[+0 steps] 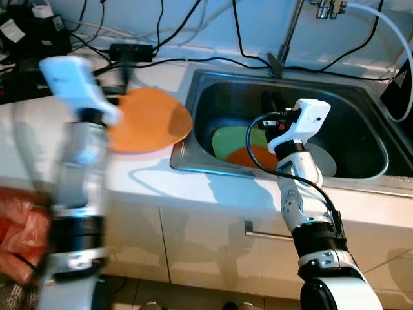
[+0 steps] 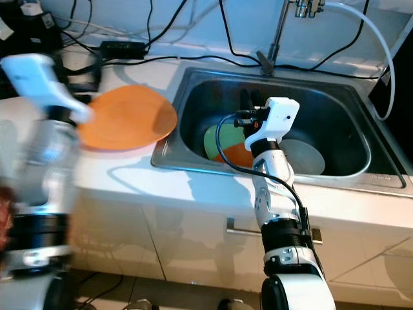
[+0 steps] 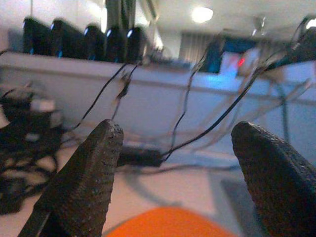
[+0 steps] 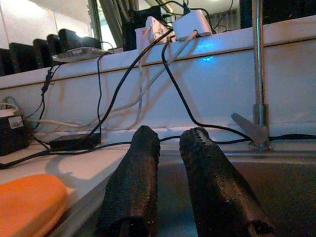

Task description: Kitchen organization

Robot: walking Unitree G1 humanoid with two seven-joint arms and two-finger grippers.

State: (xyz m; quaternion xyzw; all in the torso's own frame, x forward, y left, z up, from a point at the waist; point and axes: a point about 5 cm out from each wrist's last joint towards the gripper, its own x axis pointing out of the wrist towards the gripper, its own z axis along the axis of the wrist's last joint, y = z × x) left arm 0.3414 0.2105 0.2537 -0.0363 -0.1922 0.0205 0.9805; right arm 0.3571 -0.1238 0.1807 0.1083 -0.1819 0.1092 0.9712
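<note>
The left end effector (image 3: 175,163) has its two black fingers spread wide with nothing between them; it hovers over the near edge of the orange plate (image 1: 150,120), and no contact is visible. The left arm is motion-blurred in the head views. The right end effector (image 4: 170,143) is nearly closed, its fingers parted by a narrow gap and gripping nothing; it is raised above the sink (image 1: 361,169), pointing toward the back wall and the faucet stem (image 4: 257,64). The orange plate is round and shallow and lies flat on the white counter (image 1: 161,177), its rim overlapping the left edge of the sink. In the basin lie three more dishes (partly hidden by the right arm): a green plate (image 1: 227,141), a smaller orange plate (image 1: 253,157) resting over its near edge, and a grey plate (image 1: 322,161) to the right. Black cables (image 1: 193,61) trail across the counter behind the sink
</note>
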